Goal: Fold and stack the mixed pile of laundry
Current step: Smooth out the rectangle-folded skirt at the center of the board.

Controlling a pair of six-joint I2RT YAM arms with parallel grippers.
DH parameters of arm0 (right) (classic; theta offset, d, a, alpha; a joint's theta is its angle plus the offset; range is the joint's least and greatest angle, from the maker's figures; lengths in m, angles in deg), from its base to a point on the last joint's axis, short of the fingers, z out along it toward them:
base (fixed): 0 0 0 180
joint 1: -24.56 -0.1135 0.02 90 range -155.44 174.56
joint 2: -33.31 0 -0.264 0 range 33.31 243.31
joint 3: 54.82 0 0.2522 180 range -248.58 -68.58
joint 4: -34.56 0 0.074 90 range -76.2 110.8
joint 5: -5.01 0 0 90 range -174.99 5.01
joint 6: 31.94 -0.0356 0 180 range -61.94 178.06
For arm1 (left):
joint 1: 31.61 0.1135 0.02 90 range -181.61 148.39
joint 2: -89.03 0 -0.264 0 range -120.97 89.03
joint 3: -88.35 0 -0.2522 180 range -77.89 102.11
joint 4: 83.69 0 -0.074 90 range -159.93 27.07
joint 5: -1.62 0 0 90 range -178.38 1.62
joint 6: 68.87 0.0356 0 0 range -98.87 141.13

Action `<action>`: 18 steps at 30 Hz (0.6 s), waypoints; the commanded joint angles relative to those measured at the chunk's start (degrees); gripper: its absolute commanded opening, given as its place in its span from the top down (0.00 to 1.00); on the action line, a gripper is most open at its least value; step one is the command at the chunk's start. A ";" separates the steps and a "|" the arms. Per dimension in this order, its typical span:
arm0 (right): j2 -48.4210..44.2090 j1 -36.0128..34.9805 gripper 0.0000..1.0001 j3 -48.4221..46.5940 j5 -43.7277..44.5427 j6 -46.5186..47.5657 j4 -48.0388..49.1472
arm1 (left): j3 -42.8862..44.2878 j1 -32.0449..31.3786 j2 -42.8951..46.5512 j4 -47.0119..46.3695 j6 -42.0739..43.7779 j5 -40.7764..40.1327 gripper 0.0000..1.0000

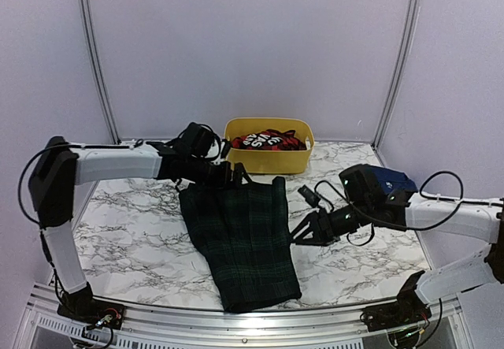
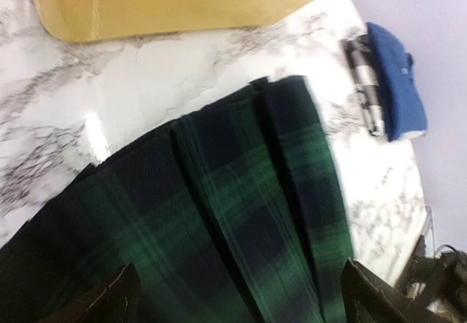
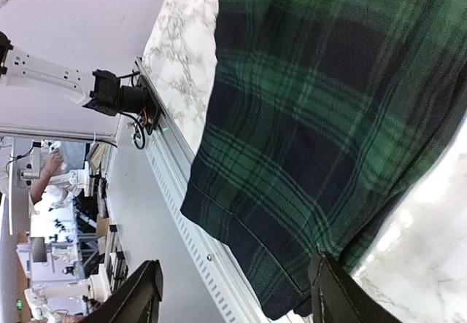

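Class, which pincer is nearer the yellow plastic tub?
Left. The left pincer is just before the yellow plastic tub; the right pincer is farther towards the table's near edge.

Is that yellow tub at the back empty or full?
Not empty: a red-and-black checked garment lies inside the yellow tub, showing at its rim. How full, cannot tell.

Green-navy tartan garment point(image 3: 314, 119) spread on marble table point(image 3: 182, 53), hand point(image 3: 237, 294) fingers apart
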 commanded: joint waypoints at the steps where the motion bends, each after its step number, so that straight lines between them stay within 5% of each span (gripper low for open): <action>1: -2.11 3.97 0.36 -10.13 7.56 8.52 -13.36 | -9.32 0.08 17.98 4.12 -0.89 -1.88 0.01; 10: 20.94 4.05 0.41 -28.55 -0.42 9.06 -0.02 | -31.90 0.03 29.60 -4.13 -11.90 0.25 0.06; 18: 39.93 6.44 0.50 -33.68 -5.55 11.34 4.04 | -29.61 2.24 12.80 -11.15 -12.23 3.25 0.44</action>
